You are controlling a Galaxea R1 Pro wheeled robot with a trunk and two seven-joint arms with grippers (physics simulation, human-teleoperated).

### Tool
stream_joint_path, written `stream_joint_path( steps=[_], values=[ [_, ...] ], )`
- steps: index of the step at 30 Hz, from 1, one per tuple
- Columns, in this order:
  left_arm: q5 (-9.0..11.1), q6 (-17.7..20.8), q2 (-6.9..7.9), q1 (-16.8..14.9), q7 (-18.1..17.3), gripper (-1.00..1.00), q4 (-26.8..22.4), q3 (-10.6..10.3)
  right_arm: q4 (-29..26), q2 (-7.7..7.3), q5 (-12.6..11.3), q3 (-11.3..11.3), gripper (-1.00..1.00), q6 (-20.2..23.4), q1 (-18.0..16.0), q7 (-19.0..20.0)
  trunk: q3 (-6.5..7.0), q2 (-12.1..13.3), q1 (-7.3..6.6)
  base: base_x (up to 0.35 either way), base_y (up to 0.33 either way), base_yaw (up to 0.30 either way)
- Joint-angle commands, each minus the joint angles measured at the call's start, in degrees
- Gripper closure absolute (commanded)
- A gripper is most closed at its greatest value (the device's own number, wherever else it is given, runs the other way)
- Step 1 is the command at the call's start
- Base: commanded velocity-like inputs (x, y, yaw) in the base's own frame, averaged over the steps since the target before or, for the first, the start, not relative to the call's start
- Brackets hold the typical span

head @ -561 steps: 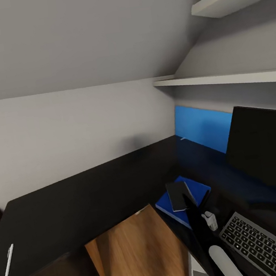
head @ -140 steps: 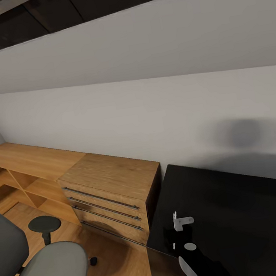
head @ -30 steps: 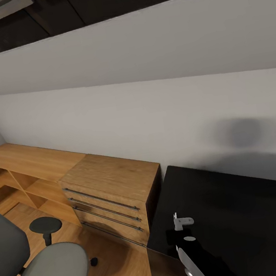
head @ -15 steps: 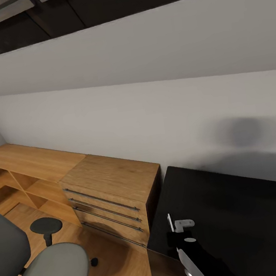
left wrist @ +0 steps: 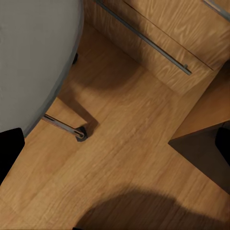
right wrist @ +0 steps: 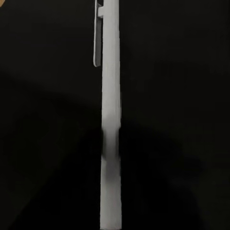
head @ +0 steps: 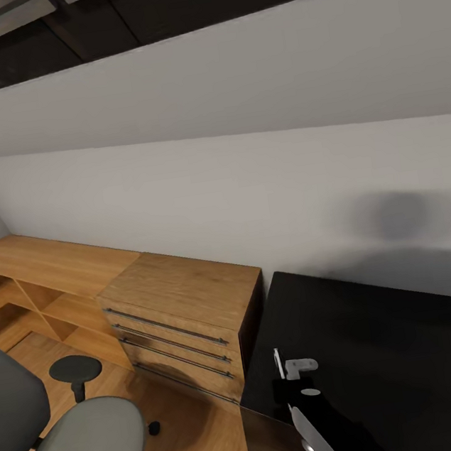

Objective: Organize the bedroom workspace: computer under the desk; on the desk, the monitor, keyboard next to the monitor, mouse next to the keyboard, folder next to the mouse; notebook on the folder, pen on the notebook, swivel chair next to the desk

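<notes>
1. Your head view takes in the bedroom: pale grey wall, sloped ceiling, light wood floor (head: 191,438).
2. The desk (head: 388,360) is the glossy black surface at the view's lower right. Its near left corner butts against a light-wood drawer chest (head: 185,317) with 4 long bar handles; low light-wood shelves (head: 41,294) run on from the chest along the wall.
3. The pen (head: 278,364) stands out as a thin pale stick near the desk's left edge, by the corner next to the chest. In your right wrist view the pen (right wrist: 109,120) runs lengthwise through the middle of the frame against the black desk top, clip (right wrist: 97,36) at the far end.
4. Your right gripper (head: 293,372) is low at that same corner, its white fitting just beside the pen. You cannot tell whether the fingers are apart, together or clamped on the pen.
5. The swivel chair (head: 77,447) sits at the lower left on the floor: grey seat, 1 black armrest pad (head: 75,367). Your left wrist view looks down on the chair (left wrist: 33,57), a base spoke with castor (left wrist: 72,130), and the chest front (left wrist: 163,43).
6. Left gripper: its fingers are not discernible; state cannot be told.
</notes>
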Motion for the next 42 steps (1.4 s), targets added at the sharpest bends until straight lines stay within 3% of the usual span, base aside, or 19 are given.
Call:
stream_joint_path(
  steps=[1,15,22,23,30,31,34,42],
  values=[
    [0.60,0.45,-0.06,0.02,-0.37,-1.00,-0.15,0.20,-0.08,-0.04,-0.61,0.23,1.00,0.12,-0.05,-0.54,-0.06,-0.04,0.01,0.000,0.000,0.000],
    [0.60,0.43,-0.06,0.00,-0.34,-1.00,-0.15,0.20,-0.09,-0.06,-0.61,0.18,1.00,0.05,-0.05,-0.54,-0.06,-0.04,0.01,0.000,0.000,0.000],
    [0.59,0.54,-0.13,0.02,-0.30,-1.00,-0.15,0.14,-3.46,-0.37,-0.47,-1.71,1.00,0.13,-0.03,-0.72,1.20,2.76,-1.53,0.000,0.000,0.000],
    [0.60,0.58,-0.14,0.02,-0.27,-1.00,-0.15,0.13,-8.25,-0.89,-0.45,-3.29,1.00,0.75,0.14,-0.94,1.38,3.17,-1.75,0.000,0.000,0.000],
    [0.65,0.66,-0.15,0.02,-0.18,-1.00,-0.09,0.10,-25.49,-3.84,-0.96,-6.52,1.00,7.10,3.18,-3.08,2.28,5.17,-2.85,0.000,0.000,0.000],
    [0.68,0.68,-0.20,0.02,-0.13,-1.00,-0.03,0.10,-31.94,-4.36,-2.16,-9.29,1.00,8.88,6.24,-4.30,2.28,5.17,-2.85,0.000,0.000,0.000],
    [0.68,0.69,-0.22,0.02,-0.11,-1.00,0.01,0.12,-34.70,-4.51,-3.08,-11.77,1.00,9.61,7.37,-4.81,2.28,5.17,-2.85,0.000,0.000,0.000],
    [0.69,0.62,-0.22,0.00,-0.10,-1.00,0.03,0.12,-39.19,-4.44,-5.12,-13.42,1.00,10.05,8.15,-5.15,2.28,5.17,-2.85,0.000,0.000,0.000]
  ],
)
